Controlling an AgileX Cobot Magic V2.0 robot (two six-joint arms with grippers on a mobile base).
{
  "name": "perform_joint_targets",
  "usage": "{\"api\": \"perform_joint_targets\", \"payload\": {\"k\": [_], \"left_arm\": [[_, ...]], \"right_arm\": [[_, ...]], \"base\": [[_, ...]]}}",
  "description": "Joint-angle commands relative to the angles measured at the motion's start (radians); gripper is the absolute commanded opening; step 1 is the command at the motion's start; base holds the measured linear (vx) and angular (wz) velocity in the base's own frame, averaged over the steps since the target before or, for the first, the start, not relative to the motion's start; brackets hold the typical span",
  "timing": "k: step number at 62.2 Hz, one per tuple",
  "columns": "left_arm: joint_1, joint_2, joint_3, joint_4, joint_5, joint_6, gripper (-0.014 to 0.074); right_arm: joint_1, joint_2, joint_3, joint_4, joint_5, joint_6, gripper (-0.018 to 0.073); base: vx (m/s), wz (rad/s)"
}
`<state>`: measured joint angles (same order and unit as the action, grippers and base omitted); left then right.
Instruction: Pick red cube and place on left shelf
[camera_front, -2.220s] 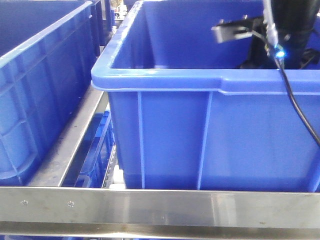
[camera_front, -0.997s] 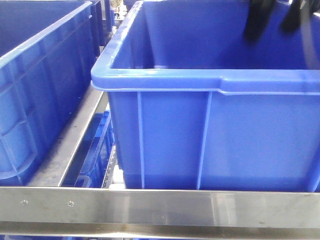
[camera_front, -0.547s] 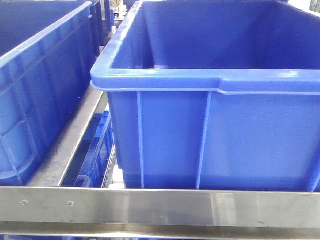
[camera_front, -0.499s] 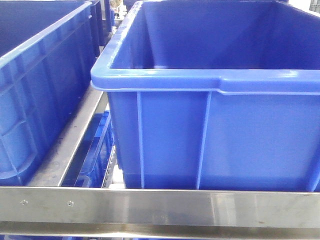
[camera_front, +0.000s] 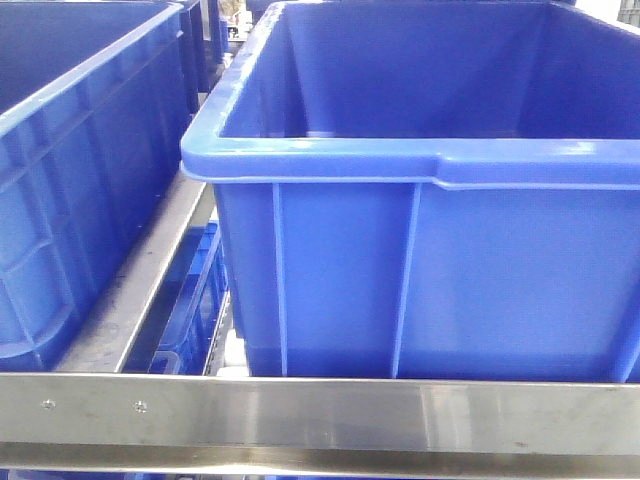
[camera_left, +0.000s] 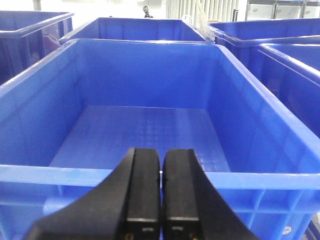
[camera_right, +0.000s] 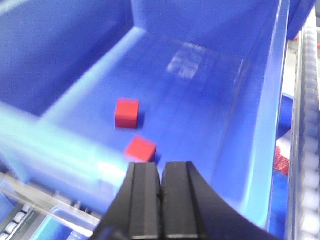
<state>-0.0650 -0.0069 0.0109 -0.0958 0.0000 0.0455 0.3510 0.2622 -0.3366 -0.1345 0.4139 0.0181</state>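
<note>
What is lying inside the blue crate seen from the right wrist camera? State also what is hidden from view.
Two red cubes lie on the floor of the blue crate, close together. The closed right gripper covers the near floor, so anything there cannot be seen.

- Large blue crate (camera_front: 420, 280): open top, rolled rim, vertical ribs on the front wall.
- Neighbouring blue crate (camera_front: 70, 180): to its left and apart from it, with a ribbed side.
- Lower blue crate (camera_front: 195, 290): partly visible through the gap between the two.
- Blue crate with grid-patterned floor (camera_left: 150, 130): in the left wrist view, inside bare.
- Further blue crates: behind it (camera_left: 135, 27) and to its right (camera_left: 285, 65).
- Pale slatted panel (camera_left: 210, 9): far background.
- Roller track (camera_right: 306, 100): along the right edge of the right wrist view, blurred.
</note>
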Motion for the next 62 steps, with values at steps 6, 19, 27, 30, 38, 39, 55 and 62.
{"api": "perform_joint_targets", "payload": {"k": [6, 19, 27, 30, 38, 39, 55, 62], "left_arm": [[-0.004, -0.013, 0.024, -0.006, -0.084, -0.006, 0.0122], [-0.004, -0.013, 0.024, -0.006, -0.084, -0.006, 0.0122], [-0.004, -0.013, 0.024, -0.006, -0.084, -0.006, 0.0122], [-0.004, -0.013, 0.024, -0.006, -0.084, -0.006, 0.0122], [-0.004, -0.013, 0.024, -0.006, -0.084, -0.006, 0.0122], [-0.004, -0.013, 0.024, -0.006, -0.084, -0.006, 0.0122], [-0.004, -0.013, 0.024, -0.006, -0.084, -0.006, 0.0122], [-0.004, -0.013, 0.024, -0.006, -0.084, -0.006, 0.0122]], "right_arm": [[-0.002, -0.064, -0.008, -0.004, -0.134, -0.010, 0.0017], [-0.002, -0.064, -0.008, -0.004, -0.133, -0.010, 0.0017], [-0.002, -0.064, -0.008, -0.004, -0.134, -0.010, 0.0017], [-0.002, -0.064, -0.008, -0.004, -0.134, -0.010, 0.0017], [-0.002, -0.064, -0.008, 0.000, -0.143, -0.010, 0.0017], [-0.002, -0.064, -0.007, 0.006, -0.145, -0.010, 0.0017], [-0.190, -0.069, 0.042, 0.110, -0.201, -0.010, 0.0017], [-0.305, -0.107, 0.111, 0.120, -0.291, -0.010, 0.0017]], "base": [[0.00, 0.00], [0.00, 0.00], [0.00, 0.00], [0.00, 0.00], [0.00, 0.00], [0.00, 0.00], [0.00, 0.00], [0.00, 0.00]]}}
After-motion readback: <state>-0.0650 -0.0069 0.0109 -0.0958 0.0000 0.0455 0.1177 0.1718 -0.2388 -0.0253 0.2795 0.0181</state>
